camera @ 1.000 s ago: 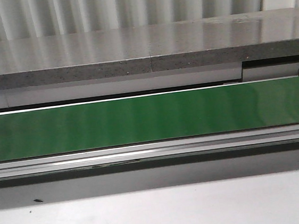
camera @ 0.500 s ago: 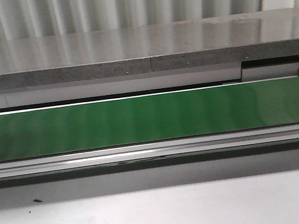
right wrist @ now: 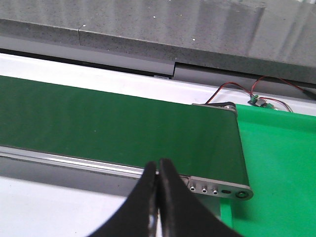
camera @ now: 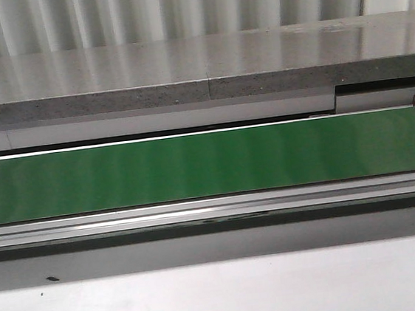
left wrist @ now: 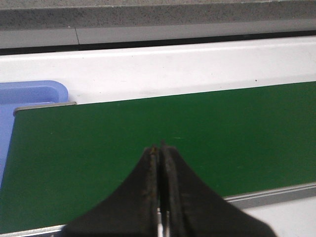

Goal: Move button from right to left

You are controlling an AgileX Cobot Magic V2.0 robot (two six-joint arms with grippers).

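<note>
Hovering over the green belt (left wrist: 163,143), left gripper (left wrist: 159,148) with jaws pressed together, nothing between them, tips above the belt's near half. Blue tray (left wrist: 29,96) just past the belt's end roller. Right gripper (right wrist: 159,165) likewise closed tight and empty, poised at the belt's near rail, close to the end plate (right wrist: 219,188) with its bolts. Bright green sheet (right wrist: 276,163) beyond that end; red wires (right wrist: 237,86) behind it. Button not visible in any view; belt (camera: 209,166) bare across the front view.
</note>
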